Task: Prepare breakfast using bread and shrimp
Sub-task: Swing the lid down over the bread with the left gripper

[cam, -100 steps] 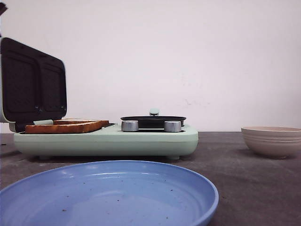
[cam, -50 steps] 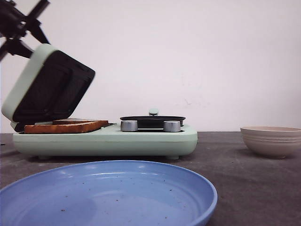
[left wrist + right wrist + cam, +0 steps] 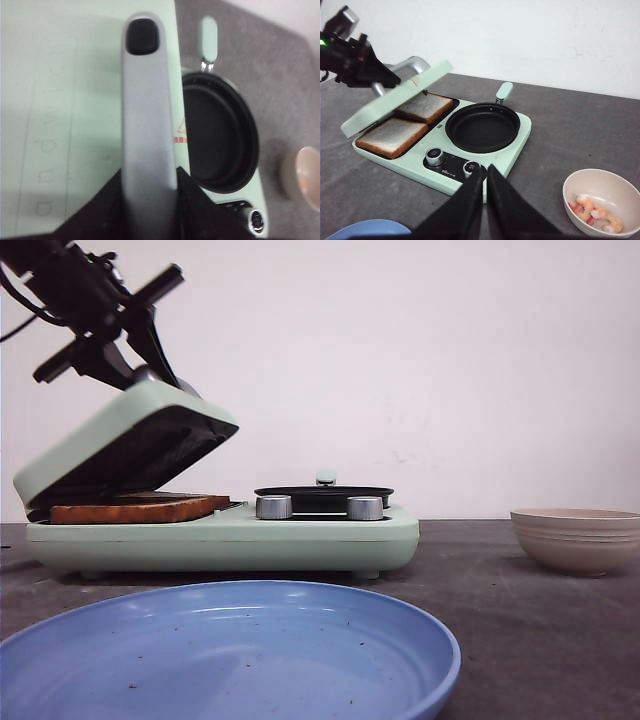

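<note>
Two bread slices (image 3: pixel 392 136) (image 3: pixel 425 106) lie side by side in the mint-green sandwich maker (image 3: pixel 230 538); in the front view only their brown crust edge (image 3: pixel 130 508) shows. The maker's lid (image 3: pixel 120 440) hangs half closed over them. My left gripper (image 3: pixel 130 360) is shut on the lid's grey handle (image 3: pixel 147 125), its fingers (image 3: pixel 107 200) on either side. The shrimp (image 3: pixel 592 210) lie in the beige bowl (image 3: pixel 600 175) at the right. My right gripper (image 3: pixel 485 170) is shut and empty, hovering in front of the maker's knobs.
A black frying pan (image 3: pixel 482 127) sits on the maker's right half, behind two silver knobs (image 3: pixel 275 507). A blue plate (image 3: pixel 230 650) lies at the near edge. The beige bowl (image 3: pixel 578 538) stands on the grey table to the right.
The lid has swung down from upright to about half closed over the bread. My left gripper has come into the front view, moving right and down with the handle.
</note>
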Robot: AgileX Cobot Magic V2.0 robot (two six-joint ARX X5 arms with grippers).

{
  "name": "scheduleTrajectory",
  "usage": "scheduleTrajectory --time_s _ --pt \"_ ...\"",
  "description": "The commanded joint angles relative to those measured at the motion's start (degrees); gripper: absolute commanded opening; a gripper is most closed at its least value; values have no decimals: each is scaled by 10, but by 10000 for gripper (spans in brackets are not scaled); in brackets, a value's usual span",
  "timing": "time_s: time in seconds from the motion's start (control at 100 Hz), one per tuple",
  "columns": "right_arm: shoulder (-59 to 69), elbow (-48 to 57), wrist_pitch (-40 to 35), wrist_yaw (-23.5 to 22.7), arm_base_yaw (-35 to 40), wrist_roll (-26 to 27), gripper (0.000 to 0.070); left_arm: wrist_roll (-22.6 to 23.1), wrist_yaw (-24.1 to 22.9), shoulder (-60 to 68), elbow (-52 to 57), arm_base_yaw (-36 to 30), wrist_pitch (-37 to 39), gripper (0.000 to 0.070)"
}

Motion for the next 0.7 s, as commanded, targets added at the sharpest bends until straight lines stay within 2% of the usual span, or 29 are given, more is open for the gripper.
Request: scheduleTrajectory --time_s 0.0,0.41,0.47,0.57,0.61,0.69 --pt "3 3 -2 0 4 3 4 76 -17 16 9 -5 2 0" --pt "3 3 -10 0 4 21 4 90 -34 69 9 -30 -48 11" --pt "3 3 -11 0 4 22 4 90 -34 69 9 -30 -45 128" --pt "3 3 -12 0 4 23 4 89 -34 65 10 -30 -42 490" --pt "3 3 -14 0 4 24 4 89 -34 62 12 -30 -42 596" --pt "3 3 -17 0 4 29 4 87 -34 52 17 -30 -40 611"
